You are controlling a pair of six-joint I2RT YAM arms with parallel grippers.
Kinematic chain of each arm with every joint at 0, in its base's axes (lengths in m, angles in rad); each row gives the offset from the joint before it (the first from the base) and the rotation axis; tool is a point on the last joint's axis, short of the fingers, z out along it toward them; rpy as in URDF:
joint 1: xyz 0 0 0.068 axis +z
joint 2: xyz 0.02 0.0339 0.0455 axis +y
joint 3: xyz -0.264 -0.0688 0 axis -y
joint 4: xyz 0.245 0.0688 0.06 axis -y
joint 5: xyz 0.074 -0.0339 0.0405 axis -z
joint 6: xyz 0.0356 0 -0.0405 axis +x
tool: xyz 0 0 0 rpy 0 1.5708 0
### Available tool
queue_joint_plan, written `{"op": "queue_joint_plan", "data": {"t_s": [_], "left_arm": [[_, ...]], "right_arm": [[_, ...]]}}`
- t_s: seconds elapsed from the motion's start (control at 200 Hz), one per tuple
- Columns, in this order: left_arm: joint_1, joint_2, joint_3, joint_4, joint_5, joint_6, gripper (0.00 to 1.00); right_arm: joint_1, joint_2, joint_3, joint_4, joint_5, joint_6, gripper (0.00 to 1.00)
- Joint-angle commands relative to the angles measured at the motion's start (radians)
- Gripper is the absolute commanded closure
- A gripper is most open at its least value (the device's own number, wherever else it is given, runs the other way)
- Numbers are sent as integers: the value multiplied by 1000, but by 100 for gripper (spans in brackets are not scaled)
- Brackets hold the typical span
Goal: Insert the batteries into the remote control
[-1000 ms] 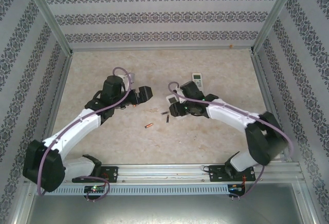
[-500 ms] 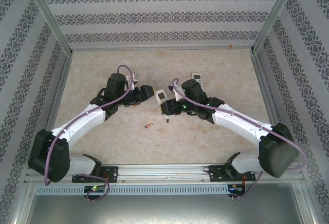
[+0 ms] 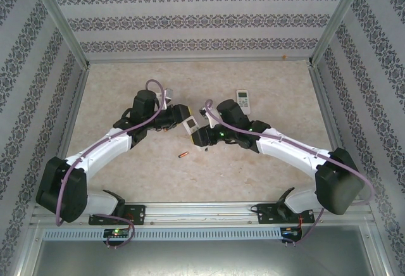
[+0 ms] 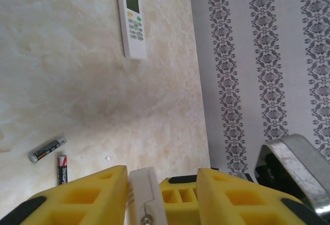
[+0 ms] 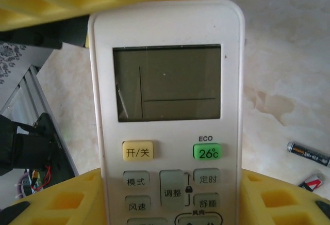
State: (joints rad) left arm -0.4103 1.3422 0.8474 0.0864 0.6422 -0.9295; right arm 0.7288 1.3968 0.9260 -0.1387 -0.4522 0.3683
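Beige marble table (image 3: 126, 80) is bearing everything. Right gripper (image 5: 167, 200) is clasping the white remote (image 5: 165, 80) aloft over mid-table. Left gripper (image 4: 160, 183) is straddling its top end, clamped or not I cannot tell. Second remote (image 3: 243, 100) is lying beyond. Batteries (image 3: 183, 155) are lying loose nearby.

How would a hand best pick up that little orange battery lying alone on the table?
Pinch the orange battery across its middle, coming straight down from above. It lies flat on the table, a thin cylinder with bare surface along both long sides, so squeezing those sides should hold better than its small ends.
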Motion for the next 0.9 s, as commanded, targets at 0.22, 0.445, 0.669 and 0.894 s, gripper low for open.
{"op": "queue_joint_plan", "data": {"t_s": [0.22,0.445,0.669,0.894], "left_arm": [[-62,54,86,-138,61,36,68],[-64,54,99,-155,26,17,87],[-61,83,220,-391,-140,-79,89],[-61,55,238,-485,-331,-238,90]], "right_arm": [[0,10,48,32,22,-9,60],[4,-27,37,17,34,-34,51],[144,-227,-122,135,467,-273,13],[328,-300,-343,526,750,-725,12]]}}
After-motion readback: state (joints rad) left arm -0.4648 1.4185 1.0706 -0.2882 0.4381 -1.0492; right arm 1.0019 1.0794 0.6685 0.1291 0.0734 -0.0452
